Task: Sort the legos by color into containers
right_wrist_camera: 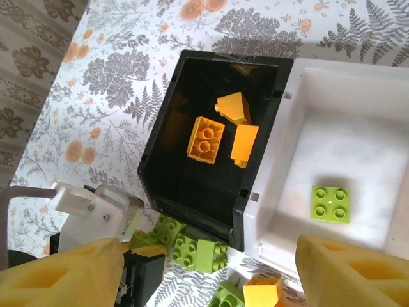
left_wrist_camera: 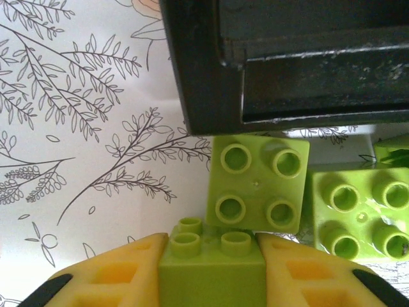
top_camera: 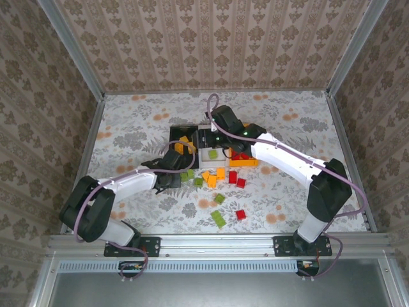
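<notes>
My left gripper (left_wrist_camera: pixel 211 251) is shut on a green lego (left_wrist_camera: pixel 211 272) low over the table, just in front of the black bin (left_wrist_camera: pixel 204 77). Two more green legos (left_wrist_camera: pixel 258 183) lie beside it against the bin's near wall. My right gripper (right_wrist_camera: pixel 208 256) hangs open above the black bin (right_wrist_camera: pixel 160 153) and white bin (right_wrist_camera: pixel 377 115). The black bin holds three orange-yellow legos (right_wrist_camera: pixel 206 139); the white bin holds one green lego (right_wrist_camera: pixel 330 203). The orange bin (top_camera: pixel 252 162) holds red legos (top_camera: pixel 239 155).
Loose legos lie scattered in front of the bins: orange-yellow (top_camera: pixel 212 179), red (top_camera: pixel 232 177), green (top_camera: pixel 219 219) and another red (top_camera: pixel 241 214). The three bins stand side by side mid-table. Patterned walls enclose the table (top_camera: pixel 128 121) on three sides.
</notes>
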Controlling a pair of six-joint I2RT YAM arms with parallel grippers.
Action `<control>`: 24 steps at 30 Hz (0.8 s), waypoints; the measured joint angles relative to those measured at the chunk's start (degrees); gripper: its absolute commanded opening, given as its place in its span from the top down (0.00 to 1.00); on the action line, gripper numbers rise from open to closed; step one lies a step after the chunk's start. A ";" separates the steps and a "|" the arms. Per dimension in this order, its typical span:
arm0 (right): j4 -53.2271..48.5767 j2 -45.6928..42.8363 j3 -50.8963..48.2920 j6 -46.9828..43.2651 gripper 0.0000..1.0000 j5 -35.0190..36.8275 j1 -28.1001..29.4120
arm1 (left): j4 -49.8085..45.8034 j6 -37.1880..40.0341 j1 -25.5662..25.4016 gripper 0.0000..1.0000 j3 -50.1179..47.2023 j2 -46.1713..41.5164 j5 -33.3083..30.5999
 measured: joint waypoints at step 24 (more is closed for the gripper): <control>0.26 -27.08 -33.18 5.86 0.28 6.64 -10.01 | -5.27 4.02 -9.81 0.65 38.64 15.93 2.40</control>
